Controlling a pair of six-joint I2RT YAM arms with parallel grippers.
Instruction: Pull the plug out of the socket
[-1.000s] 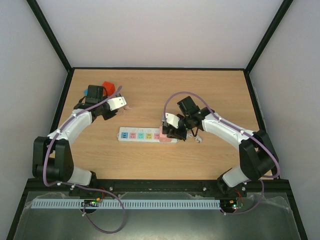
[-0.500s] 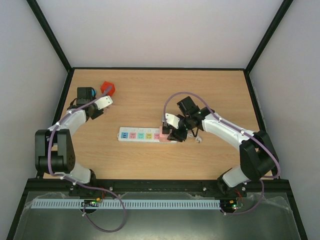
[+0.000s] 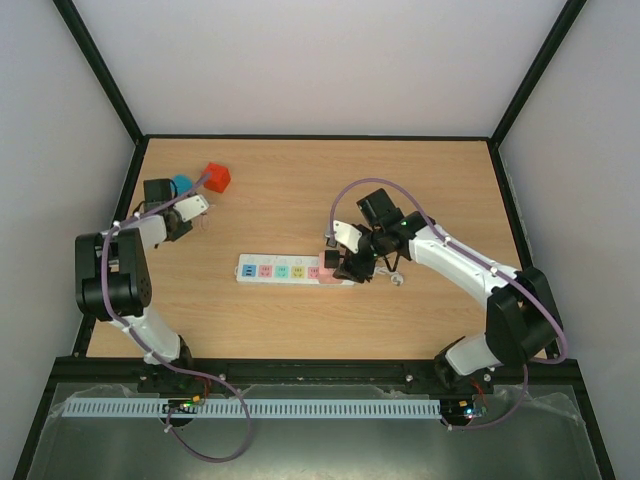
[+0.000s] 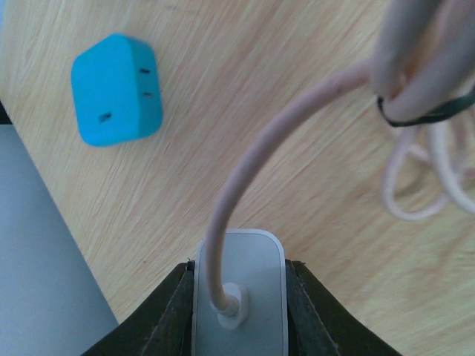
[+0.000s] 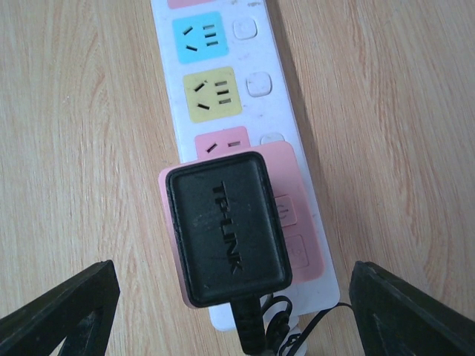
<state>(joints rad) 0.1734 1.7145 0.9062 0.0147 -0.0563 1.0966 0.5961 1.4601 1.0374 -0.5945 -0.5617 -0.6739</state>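
Two grippers, quick rundown: right gripper [image 3: 342, 262] spread wide over black rectangular plug [image 5: 226, 226], seated in long flat white power strip [image 5: 278, 96] mid-table; left gripper [image 4: 239, 297] clamped on pale grey adapter [image 4: 249, 259].

1. The wooden worktop [image 3: 300, 170] has a pale grain and a black frame.
2. The socket [image 3: 290, 270] lies flat near the middle, parallel to the near edge.
3. A red block [image 3: 217, 177] sits near the far-left corner.
4. A blue charger [image 3: 182, 183] lies just beside it, closer to the left edge.

Bright, even diffuse light; soft faint shadows. L wrist: near cable [image 4: 223, 230] blurred. R wrist pic sharp.
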